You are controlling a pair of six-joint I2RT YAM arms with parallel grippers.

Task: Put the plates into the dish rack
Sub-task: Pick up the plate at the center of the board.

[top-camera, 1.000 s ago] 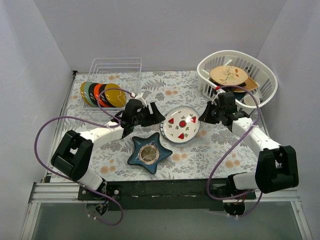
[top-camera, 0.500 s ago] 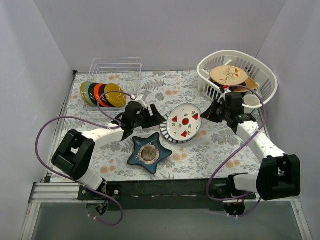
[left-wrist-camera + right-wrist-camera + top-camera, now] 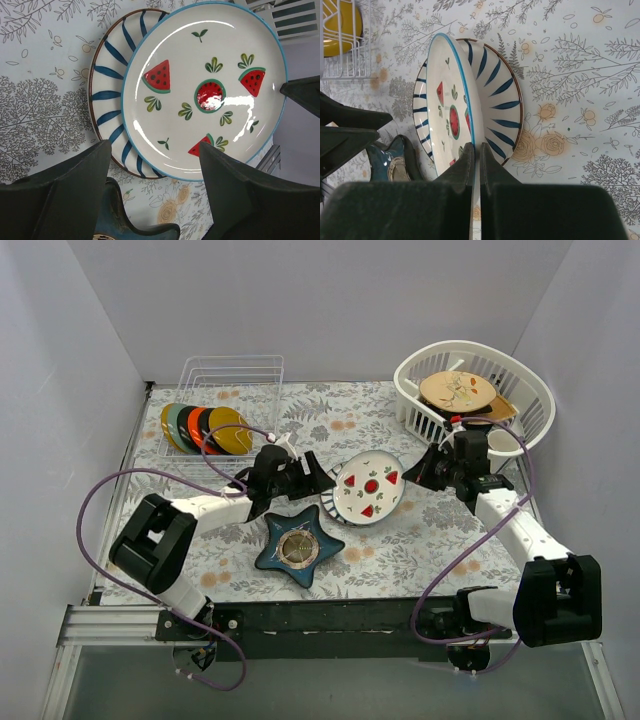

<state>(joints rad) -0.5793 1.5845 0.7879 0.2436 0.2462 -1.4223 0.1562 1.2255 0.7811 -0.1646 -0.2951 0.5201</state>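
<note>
Flowered worktop (image 3: 440,540) under everything. At its far left corner, the dish rack (image 3: 232,375) of thin wire, with coloured plates (image 3: 205,428) standing on edge along its near left side. Well to the right of the rack and nearer the arms, the watermelon plate (image 3: 368,487), tipped up steeply over a blue-striped plate (image 3: 107,100) lying flat beneath; whether touching it, hard to tell. Nearer the arms again and less far right of the rack, a dark blue star dish (image 3: 298,546). Right claw (image 3: 476,150) closed tight on the watermelon plate's rim, pinching only a narrow strip of glazed edge. Left claw (image 3: 155,147) spread wide on the rack side of that plate, facing its painted face, gripping nothing. Biggest worry, as a judgement: a slip during a hand-over. Thin pinch on a glossy rim, weight hanging off to one side, so liable to swivel or drop onto the striped plate and chip both. Could also drag the striped plate along, if carried off too low. Might go wrong with the left claw closing short of straddling the rim, shoving the plate out of the right claw. Closer to the rack: may knock the standing plates or skid the light wire frame, if brought in at a slant.
</note>
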